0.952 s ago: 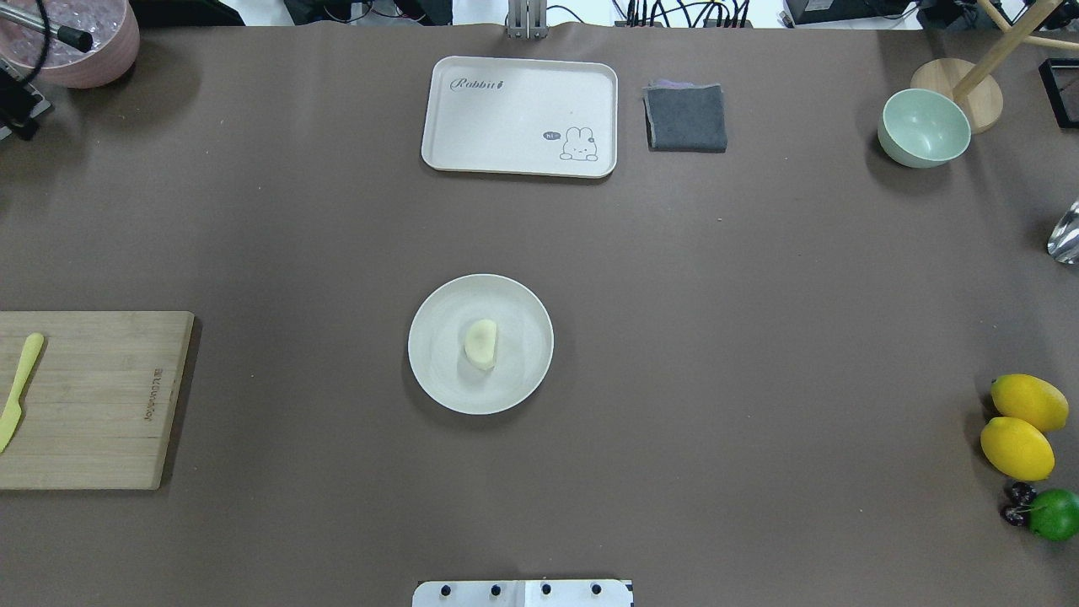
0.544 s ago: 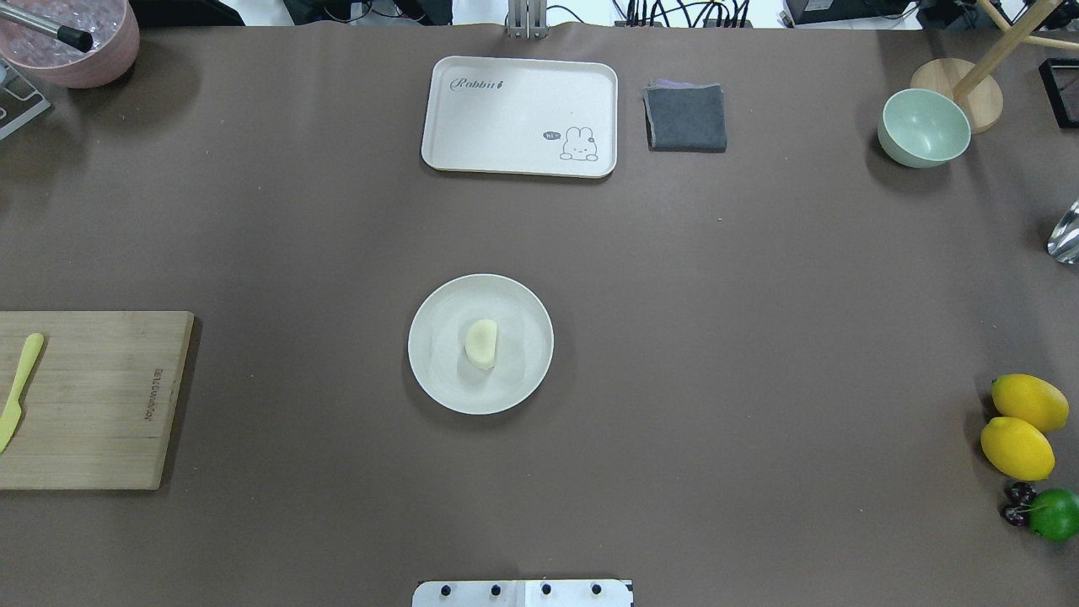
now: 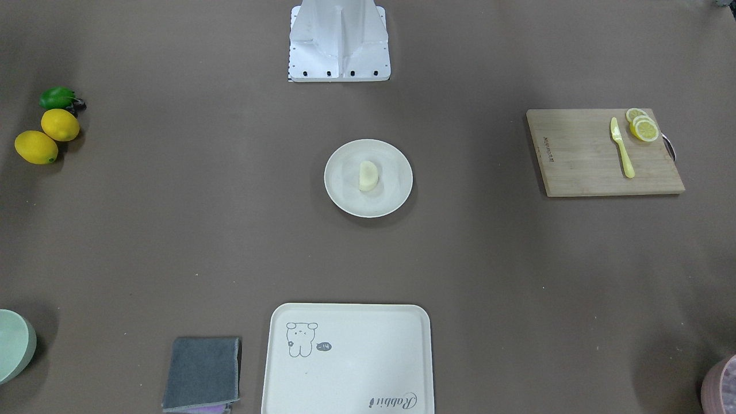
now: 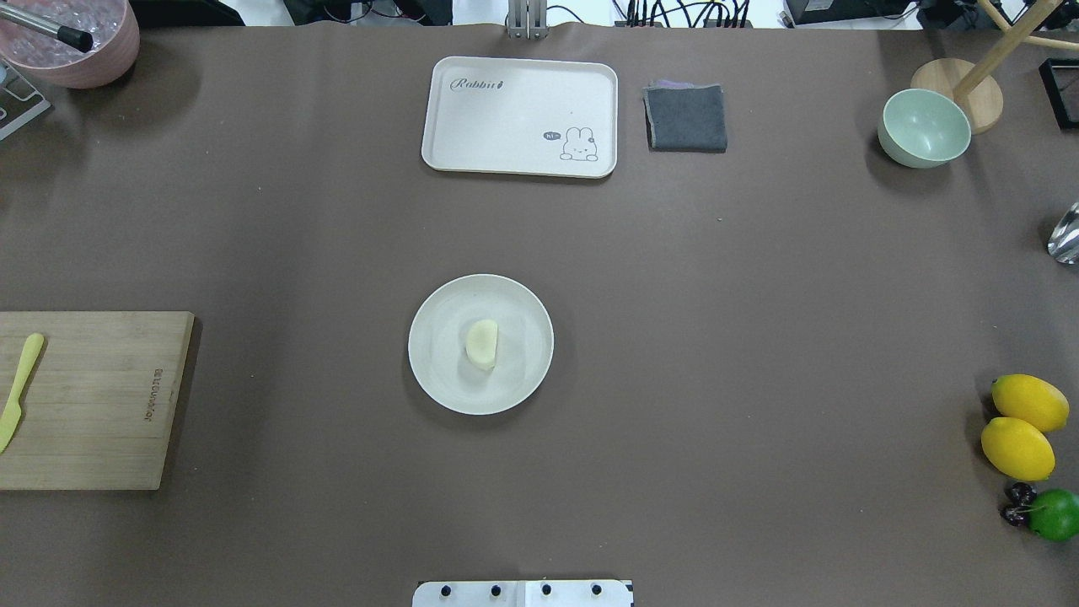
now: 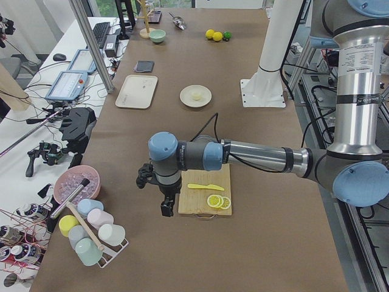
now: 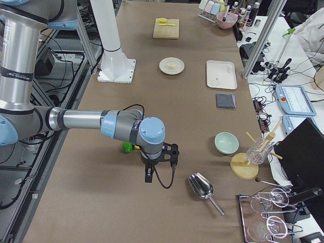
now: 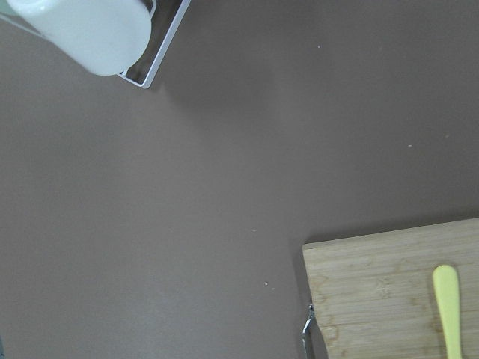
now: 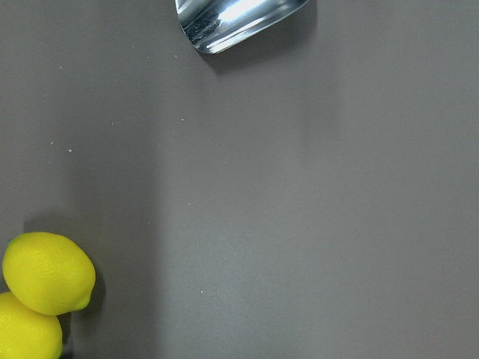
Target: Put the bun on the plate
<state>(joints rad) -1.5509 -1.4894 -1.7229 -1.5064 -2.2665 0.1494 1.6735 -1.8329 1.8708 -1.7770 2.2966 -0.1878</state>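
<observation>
The bun (image 4: 481, 344) lies at the centre of the plate (image 4: 438, 371). Seen from overhead, the rabbit tray (image 4: 506, 118) is at its twelve o'clock and the cutting board (image 4: 93, 405) at nine. Whether the left gripper (image 5: 165, 210) is open cannot be told; the right gripper (image 6: 148, 176) is open.

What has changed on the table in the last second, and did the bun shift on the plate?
A dark shape at the overhead view's far left edge has gone out of frame, uncovering the corner of a white rack. Nothing was taken hold of or let go. The bun lies where it was, in the middle of the plate, and nothing else on the table has moved.
</observation>
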